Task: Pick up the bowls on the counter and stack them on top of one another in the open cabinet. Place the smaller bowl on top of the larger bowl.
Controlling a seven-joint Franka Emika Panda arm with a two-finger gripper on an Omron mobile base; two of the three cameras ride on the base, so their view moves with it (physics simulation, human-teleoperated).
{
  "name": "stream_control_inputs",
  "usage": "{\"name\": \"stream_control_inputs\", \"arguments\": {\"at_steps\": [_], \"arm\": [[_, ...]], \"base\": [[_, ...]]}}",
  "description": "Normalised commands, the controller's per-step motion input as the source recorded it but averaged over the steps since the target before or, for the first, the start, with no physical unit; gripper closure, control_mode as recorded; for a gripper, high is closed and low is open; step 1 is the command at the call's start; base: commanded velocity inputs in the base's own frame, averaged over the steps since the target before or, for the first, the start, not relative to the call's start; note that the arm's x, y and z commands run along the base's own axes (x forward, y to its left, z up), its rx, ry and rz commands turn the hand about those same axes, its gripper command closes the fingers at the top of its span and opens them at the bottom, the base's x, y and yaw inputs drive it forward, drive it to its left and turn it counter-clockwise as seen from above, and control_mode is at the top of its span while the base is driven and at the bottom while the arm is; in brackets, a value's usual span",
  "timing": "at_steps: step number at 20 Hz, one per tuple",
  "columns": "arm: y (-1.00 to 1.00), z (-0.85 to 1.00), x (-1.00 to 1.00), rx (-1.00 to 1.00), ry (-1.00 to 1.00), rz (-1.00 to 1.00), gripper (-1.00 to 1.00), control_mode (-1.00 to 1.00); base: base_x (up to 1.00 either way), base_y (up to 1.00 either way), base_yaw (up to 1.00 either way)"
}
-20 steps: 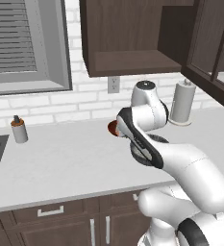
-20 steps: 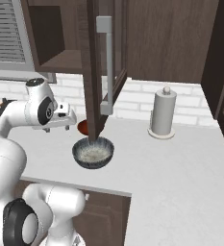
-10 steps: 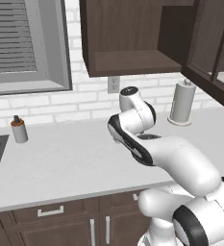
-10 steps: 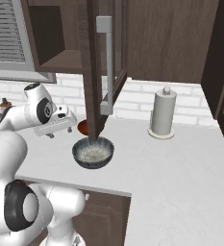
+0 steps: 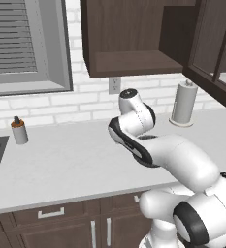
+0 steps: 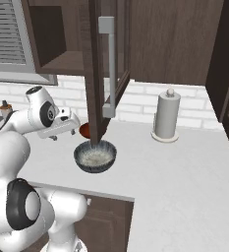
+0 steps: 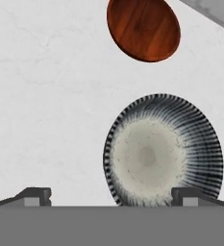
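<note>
A white brick wall [image 5: 61,104] is seen behind the worktop, with a grey-framed window with slatted blinds [image 5: 22,46] at the left. A white outlet plate [image 5: 114,85] is set in the bricks. Dark brown drawer fronts with silver handles [image 5: 51,213] are seen below.

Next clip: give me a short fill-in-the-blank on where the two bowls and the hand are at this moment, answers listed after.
1. Both bowls sit on the ____, not yet in the cabinet.
2. The hand is ____, holding nothing.
3. In the hand view, the bowl nearer the fingertips is the ____ one; the reddish-brown bowl lies beyond it.
4. In the right base view, the paper towel roll stands to the ____ of the grey bowl.

Missing words: counter; open; grey; right
</note>
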Motion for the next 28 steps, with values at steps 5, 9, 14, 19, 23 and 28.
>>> {"name": "stream_control_inputs", "arguments": {"at_steps": [5, 9, 14, 19, 23, 28], "arm": [[-0.03, 0.00, 0.00, 0.00, -0.01, 0.00, -1.00, -1.00], [-0.04, -0.04, 0.00, 0.00, -0.02, 0.00, -1.00, -1.00], [-0.07, -0.10, 0.11, 0.00, -0.02, 0.00, -1.00, -1.00], [-0.09, -0.13, 0.49, 0.01, 0.00, 0.00, -1.00, -1.00], [-0.09, -0.21, 0.58, 0.00, 0.00, 0.00, -1.00, -1.00], [0.00, -0.22, 0.43, 0.00, 0.00, 0.00, -1.00, -1.00]], "base": [[0.00, 0.00, 0.00], [0.00, 0.00, 0.00], [0.00, 0.00, 0.00], [0.00, 0.00, 0.00], [0.00, 0.00, 0.00], [0.00, 0.00, 0.00]]}}
